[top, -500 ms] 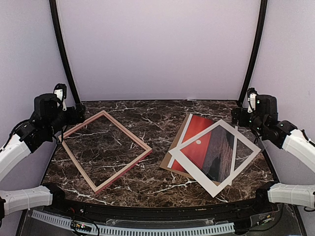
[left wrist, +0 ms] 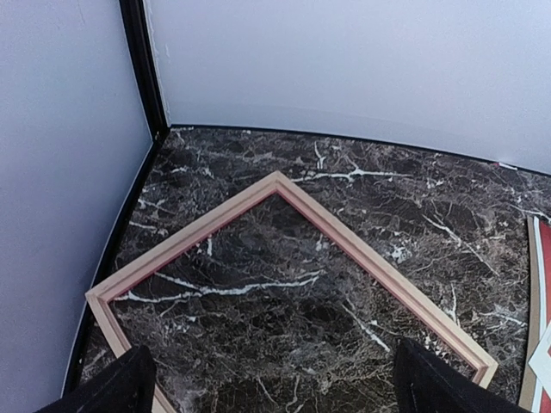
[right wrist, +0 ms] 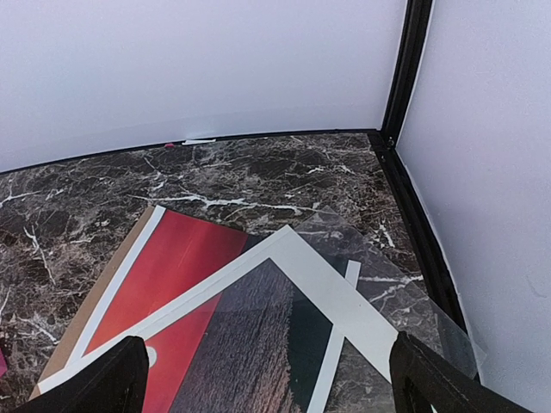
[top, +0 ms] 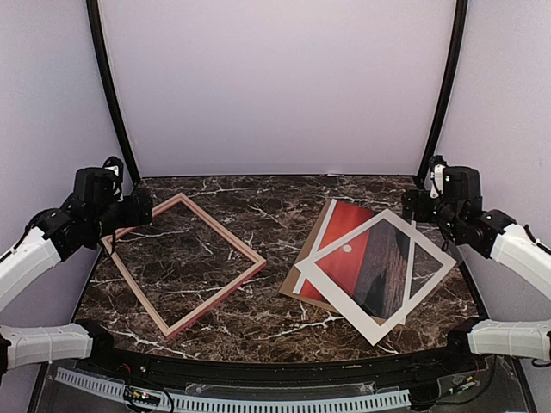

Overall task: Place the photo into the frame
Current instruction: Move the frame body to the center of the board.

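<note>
Since half a second earlier, the left hand (top: 143,209) had dipped slightly, still hovering over the frame's (top: 220,229) left corner, while the right hand (top: 413,205) had barely shifted and the flat items had not moved at all. Both hands were spread wide and gripped nothing. The frame lay flat on the desk (top: 258,196), turned like a diamond, with what looked like its pale wooden back facing up and only bare marble inside its rails. The photo (top: 340,232) lay well to the right of the frame, apart from it and flat on a brown board (right wrist: 93,297). A white mat (top: 343,307) sat skewed across the photo and covered part of it, so the red sky and the small sun showed on the side nearer the frame and the dark land on the other. Something like a clear sheet (right wrist: 405,284) seemed to lie at the stack's far side from the frame, though its edges were hard to make out. The right hand hung over that far side of the stack, touching nothing. By this evidence the task was at its very start, with nothing grasped and nothing placed. What remained, as I judged it, was to clear the mat off the photo, lift the photo, carry it across to the frame and seat it within the rails.
</note>
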You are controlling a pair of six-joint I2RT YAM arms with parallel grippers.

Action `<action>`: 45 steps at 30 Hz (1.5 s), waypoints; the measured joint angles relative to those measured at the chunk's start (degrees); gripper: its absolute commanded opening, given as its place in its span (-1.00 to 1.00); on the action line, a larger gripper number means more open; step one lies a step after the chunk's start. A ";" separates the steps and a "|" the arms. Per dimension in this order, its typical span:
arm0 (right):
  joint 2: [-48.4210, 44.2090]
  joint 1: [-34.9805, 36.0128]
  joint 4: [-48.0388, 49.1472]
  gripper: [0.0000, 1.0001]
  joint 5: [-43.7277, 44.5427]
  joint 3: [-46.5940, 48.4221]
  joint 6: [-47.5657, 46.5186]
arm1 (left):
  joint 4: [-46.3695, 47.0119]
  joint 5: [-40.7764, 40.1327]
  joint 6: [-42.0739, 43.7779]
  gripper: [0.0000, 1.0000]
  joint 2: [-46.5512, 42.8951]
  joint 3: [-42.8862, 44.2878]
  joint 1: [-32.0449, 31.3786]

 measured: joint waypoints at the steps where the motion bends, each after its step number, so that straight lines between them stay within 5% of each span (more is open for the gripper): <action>1: 0.15 0.02 0.00 0.97 -0.24 0.00 0.17 | -0.83 0.07 -0.92 0.98 1.03 0.02 0.00; 9: 2.38 0.07 -0.02 0.97 -4.37 0.00 1.07 | -7.21 2.14 -11.39 0.95 8.48 -1.44 1.40; 16: 3.74 0.31 0.11 0.97 -9.81 -0.02 1.88 | -7.04 9.01 -19.85 0.91 8.52 -10.78 12.61; 27: 7.85 0.52 2.36 0.97 -18.29 -1.07 2.58 | -6.54 9.29 -27.93 0.79 13.92 -15.56 12.94; 35: 7.89 0.61 3.48 0.97 -19.78 -1.42 2.71 | -4.44 8.81 -29.31 0.41 16.46 -18.64 12.94; 39: 8.13 0.61 3.85 0.97 -19.85 -1.42 2.73 | -2.60 8.55 -28.70 0.04 19.15 -19.17 12.94; 45: 8.11 0.61 3.82 0.97 -19.80 -1.42 2.75 | -1.68 7.87 -23.30 -0.15 23.76 -17.00 12.94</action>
